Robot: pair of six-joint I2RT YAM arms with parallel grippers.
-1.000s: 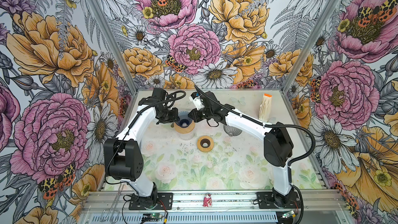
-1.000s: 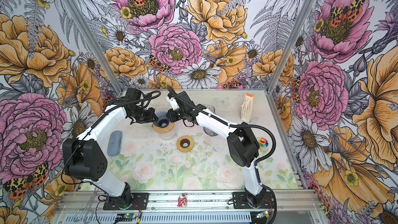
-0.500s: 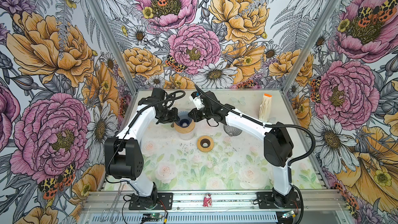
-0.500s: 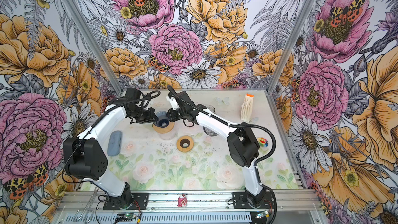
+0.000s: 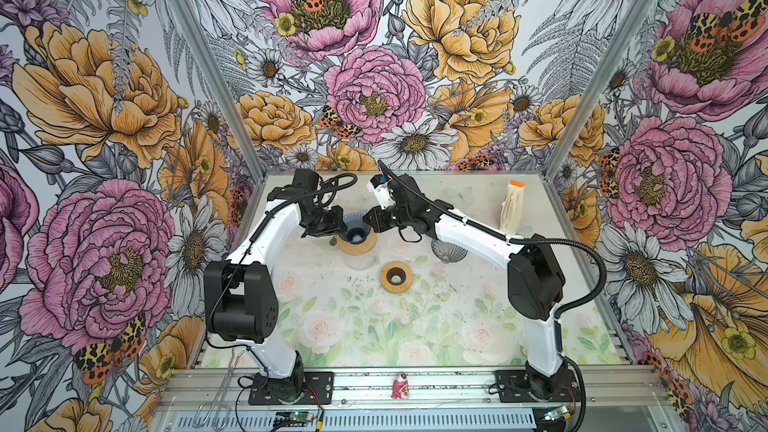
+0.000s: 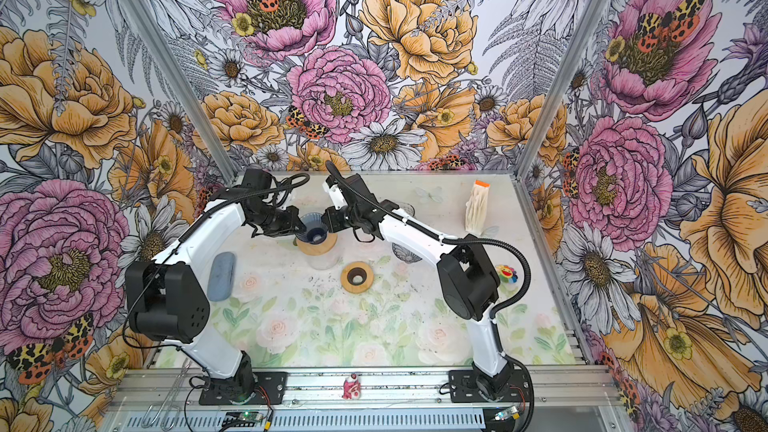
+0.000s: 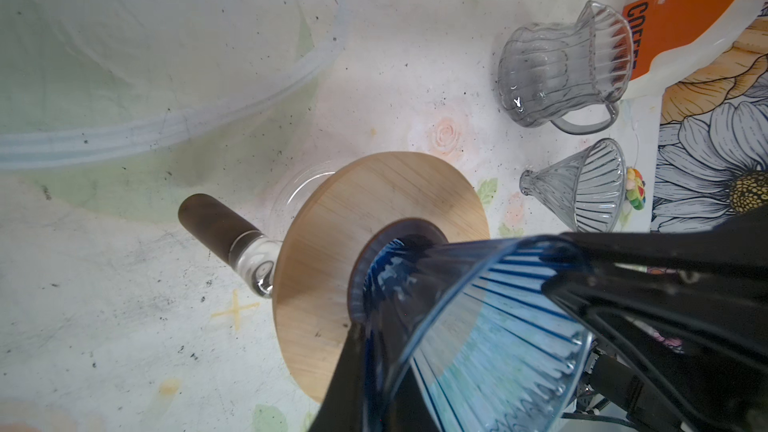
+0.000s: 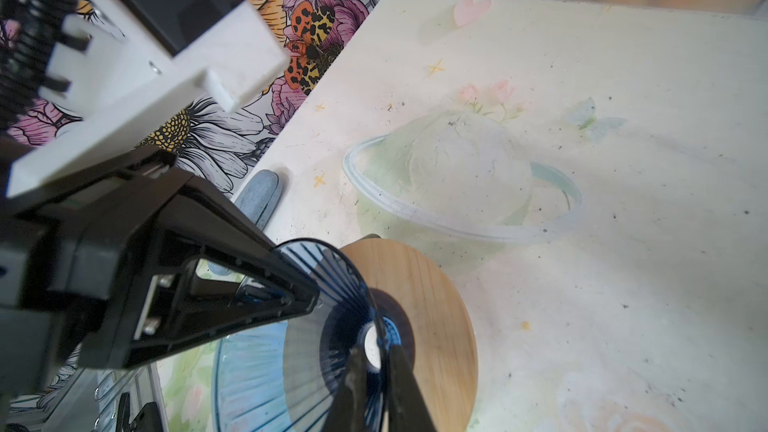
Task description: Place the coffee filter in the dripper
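- Blue ribbed translucent cone filter (image 5: 354,229) sits in a round wooden collar (image 5: 357,246) on a clear glass carafe (image 5: 358,261), toward 12 o'clock on the surface (image 5: 436,317). No paper shows inside it, and the hole at its bottom looks bare in the right wrist view.
- Left gripper (image 5: 340,226) is clamped tight on the filter's rim at its 9 o'clock, one finger inside the wall and one outside.
- Right gripper (image 5: 368,221) pinches the rim at 3 o'clock, its jaws almost together on the thin wall.
- White coffee pack with an orange top (image 5: 512,209) stands well apart, at about 3 o'clock from the dripper, with nothing touching it.
- Step in hand, as I judge it: steadying or seating the filter in the dripper.
- Next move calls for both grippers to let go of the seated cone, at nearly the same time.
- Both arms reach toward 12 o'clock, elbows raised and forearms converging, so the grippers meet the rim from opposite sides.
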